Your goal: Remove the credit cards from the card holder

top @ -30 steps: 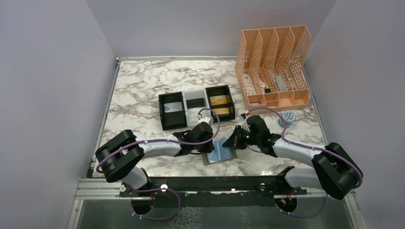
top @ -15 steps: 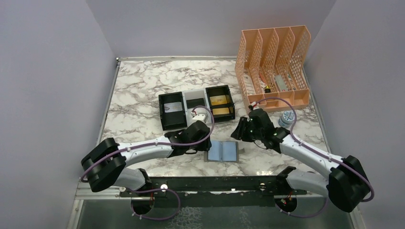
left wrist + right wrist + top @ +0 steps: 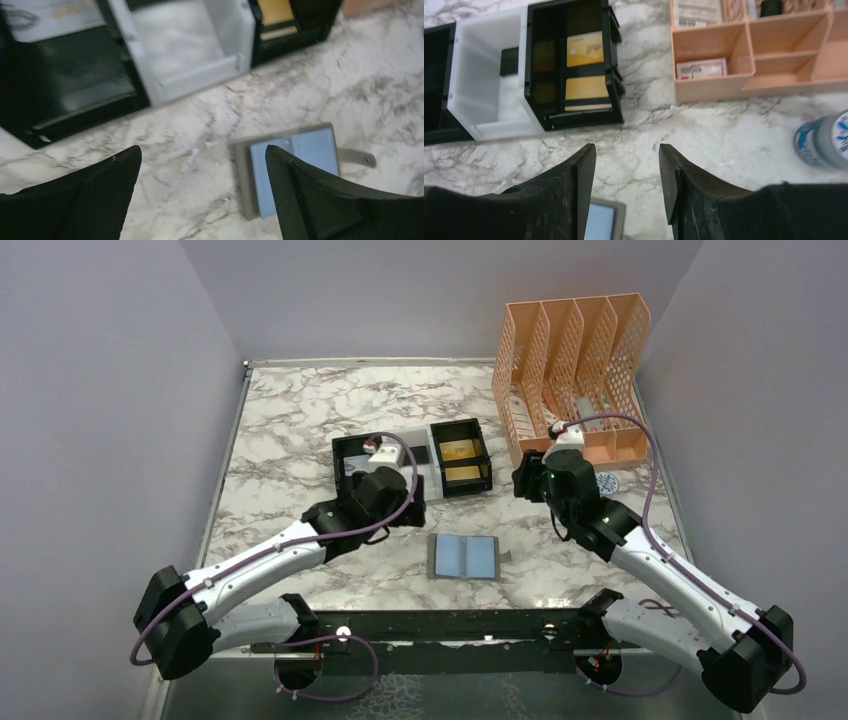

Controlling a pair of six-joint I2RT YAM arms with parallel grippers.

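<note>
1. Change: a second ago both arms were bunched over the card holder [image 3: 463, 557] at lower centre of the top view. Now both have pulled back toward the frame's middle, and the holder lies alone, open flat.
2. Both blue-grey panels look bare. Two gold credit cards [image 3: 585, 49] lie in the right black compartment of the tray [image 3: 479, 90], so extraction is probably done. Can't tell if a slot still hides one.
3. Left gripper [image 3: 202, 150]: fingers spread wide, nothing between. The holder sits right of centre in its view, partly behind the right-hand finger, not touching.
4. Right gripper [image 3: 626, 147]: fingers apart, empty. Only a holder corner shows at the bottom edge, between the fingers.
</note>
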